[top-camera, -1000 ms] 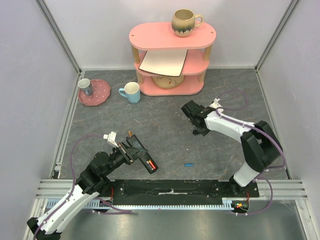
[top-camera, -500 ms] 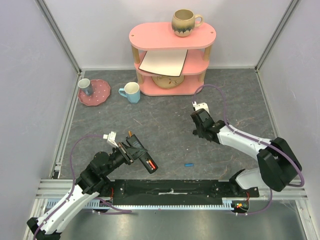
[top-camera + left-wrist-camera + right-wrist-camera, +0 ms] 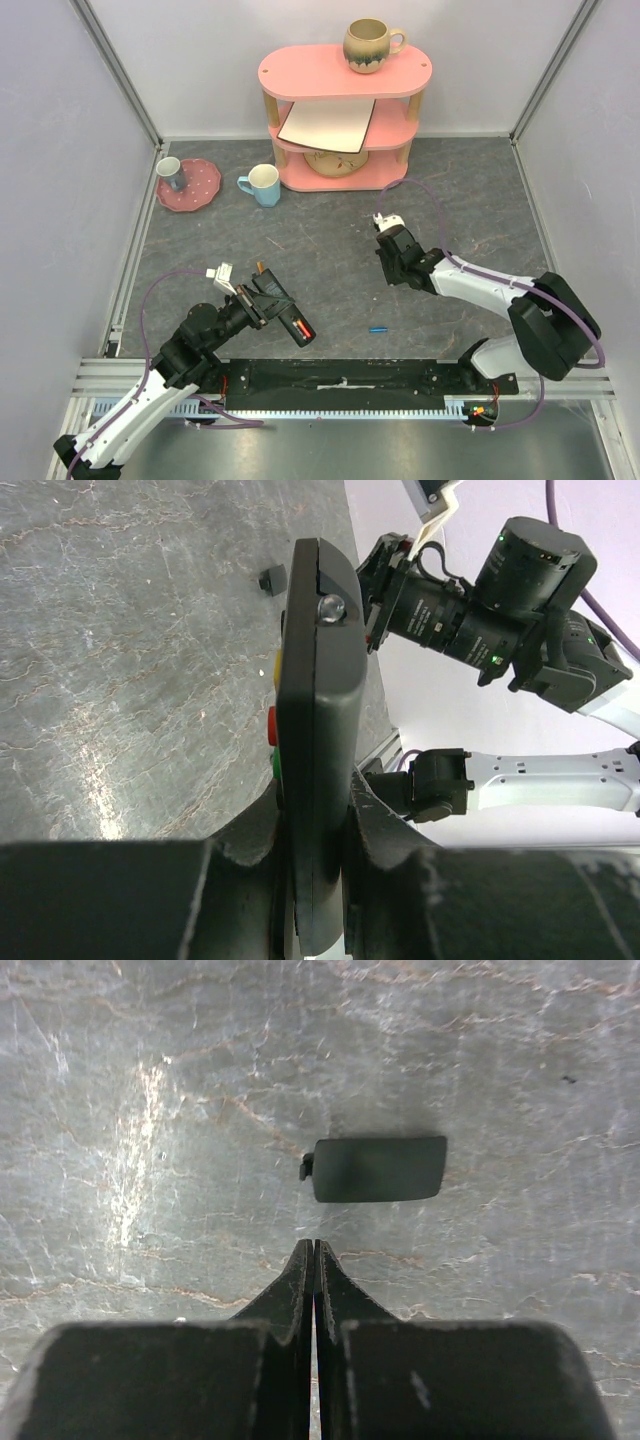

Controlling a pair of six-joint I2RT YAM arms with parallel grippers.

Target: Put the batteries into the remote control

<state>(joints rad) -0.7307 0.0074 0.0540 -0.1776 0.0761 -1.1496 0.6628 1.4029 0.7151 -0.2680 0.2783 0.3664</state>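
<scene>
Grey tabletop [image 3: 200, 240] carries the blue battery [image 3: 378, 328]; the empty, pressed-together right claw [image 3: 314, 1250] should spread first while the left claw [image 3: 315, 845] pinches the remote [image 3: 320, 680].

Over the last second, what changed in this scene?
The right gripper shut on nothing while its arm re-posed, elbow swinging out to the right. Its closed tips now sit just short of a black battery cover lying on the table. Unchanged: the left gripper stays clamped on the remote control, and the blue battery lies where it was.
</scene>
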